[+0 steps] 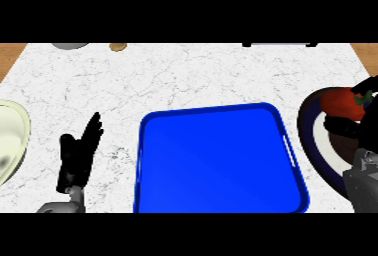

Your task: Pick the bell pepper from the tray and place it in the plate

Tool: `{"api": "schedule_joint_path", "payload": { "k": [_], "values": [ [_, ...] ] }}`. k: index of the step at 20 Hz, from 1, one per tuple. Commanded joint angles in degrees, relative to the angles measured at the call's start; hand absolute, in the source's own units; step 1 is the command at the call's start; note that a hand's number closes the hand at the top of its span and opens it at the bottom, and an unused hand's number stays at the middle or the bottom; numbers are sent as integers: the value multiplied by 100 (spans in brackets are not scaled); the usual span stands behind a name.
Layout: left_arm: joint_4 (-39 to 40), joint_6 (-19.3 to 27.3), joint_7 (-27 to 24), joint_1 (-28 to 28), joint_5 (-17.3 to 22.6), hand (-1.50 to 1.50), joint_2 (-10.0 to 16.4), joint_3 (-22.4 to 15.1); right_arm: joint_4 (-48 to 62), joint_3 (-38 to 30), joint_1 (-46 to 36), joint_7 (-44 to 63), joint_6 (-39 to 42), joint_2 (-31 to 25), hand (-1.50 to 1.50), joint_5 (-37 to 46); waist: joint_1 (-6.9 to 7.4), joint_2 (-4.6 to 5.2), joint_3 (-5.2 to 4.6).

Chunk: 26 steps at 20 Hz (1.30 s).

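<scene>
1. Fingers of the right hand curl round the red bell pepper; you see black digits on its far side and beneath it, so the hand is clamped on it.
2. You find the bell pepper at the view's right edge, over the far part of the plate, off the tray and to the right of the tray's far right corner. You cannot tell whether it touches the plate's surface.
3. Your plate has a dark navy rim and a white ring inside it; the right edge of the view cuts it off, and the grey right forearm covers its near part.
4. Your blue tray lies in the middle of the white marbled counter, its right rim just beside the plate's left rim.
5. Your left hand rests at the lower left, left of the tray, with straight fingers pointing up and close together, holding nothing.
6. At the left edge you see part of a pale cream dish, well apart from the tray.
7. Along the counter's far edge sit a grey object and a small brownish one, both too small to identify.
</scene>
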Motion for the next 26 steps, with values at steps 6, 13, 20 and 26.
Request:
{"api": "schedule_joint_path", "payload": {
  "k": [6, 13, 20, 26],
  "values": [
    [6, -15, 125, -132, -47, 0, -11, 55, 1101, -1186, 179, -951, -178, -554, 150, -874, 17, 5, 1],
    [343, -135, -217, -116, 35, 0, 55, 209, 1916, -1441, 158, -1456, 411, -462, 150, -1880, 11, 11, -1],
    [-248, -288, -4, 224, 62, 0, 56, 72, 2464, -1757, 221, -2068, 1225, -799, -150, -2591, 33, 1, 0],
    [-224, -154, 0, 166, -27, 0, 61, 123, 1777, -2139, 534, -3481, 789, -655, -150, -3564, -44, -25, 5]
  ]
}}
